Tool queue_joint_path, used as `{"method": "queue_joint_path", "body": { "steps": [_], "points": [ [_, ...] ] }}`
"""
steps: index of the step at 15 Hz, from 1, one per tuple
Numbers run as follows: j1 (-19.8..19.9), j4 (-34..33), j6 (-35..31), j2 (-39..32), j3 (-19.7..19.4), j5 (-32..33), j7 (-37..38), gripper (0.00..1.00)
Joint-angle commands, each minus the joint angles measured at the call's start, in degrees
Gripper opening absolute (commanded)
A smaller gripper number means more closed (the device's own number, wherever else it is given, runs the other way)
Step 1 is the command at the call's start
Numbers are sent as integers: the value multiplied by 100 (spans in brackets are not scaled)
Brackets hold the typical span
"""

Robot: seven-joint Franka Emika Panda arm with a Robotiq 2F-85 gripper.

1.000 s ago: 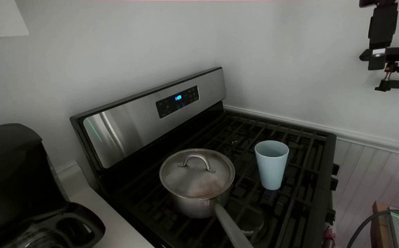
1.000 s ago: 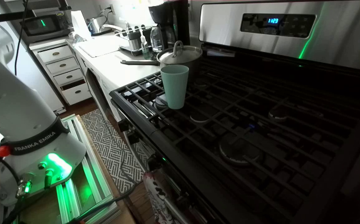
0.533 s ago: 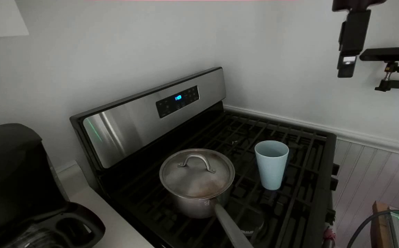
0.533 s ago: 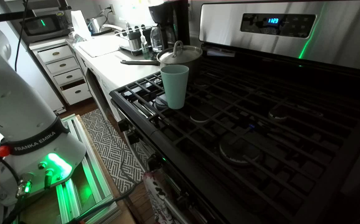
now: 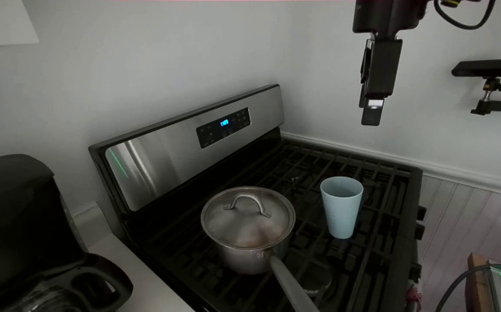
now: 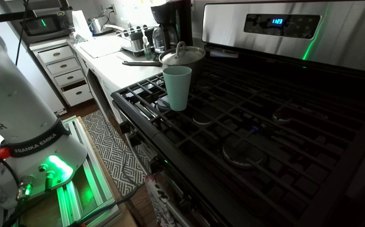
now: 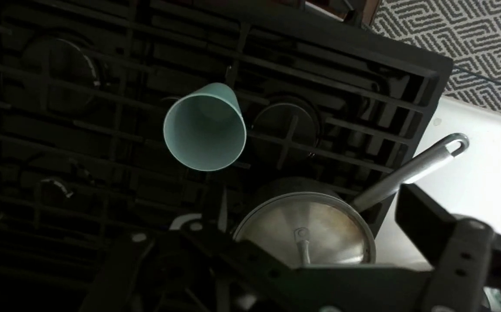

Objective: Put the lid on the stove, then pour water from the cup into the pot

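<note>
Over the dim stove point(image 5: 172, 151), the pincer point(image 7: 311, 203), spread wide, hides part of the pot's point(image 5: 250, 262) lid point(image 7: 334, 227) in the wrist view

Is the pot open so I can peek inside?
No, in an exterior view the lid sits on the pot and covers its top.

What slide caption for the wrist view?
Upright cup beside a pot with its lid on, both on the stove, seen past the open, empty tool.

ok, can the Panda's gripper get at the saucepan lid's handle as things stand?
Probably yes: the gripper is open and empty, the arched handle stands up uncovered on the saucepan lid, and the tumbler stands apart.
</note>
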State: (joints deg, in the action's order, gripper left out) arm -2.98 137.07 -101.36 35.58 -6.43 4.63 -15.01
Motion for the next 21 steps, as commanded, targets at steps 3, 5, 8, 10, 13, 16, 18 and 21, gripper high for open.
{"method": "queue_joint_path", "body": {
  "steps": [3, 5, 8, 10, 13, 16, 18, 21],
  "points": [
    [121, -15, 13, 18, -4, -32, -40, 100],
    [125, -15, 13, 29, -5, -32, -40, 100],
    [125, -15, 13, 31, -5, -31, -40, 100],
    [-5, -138, -10, -241, 88, -53, -116, 100],
    [-181, -251, -412, -690, 91, -257, -328, 100],
    [-312, -406, -937, -1181, 27, -517, -660, 100],
    [-345, -497, -1231, -1475, 23, -664, -914, 100],
    [-321, -695, -1372, -1966, -39, -975, -1377, 100]
  ]
}}
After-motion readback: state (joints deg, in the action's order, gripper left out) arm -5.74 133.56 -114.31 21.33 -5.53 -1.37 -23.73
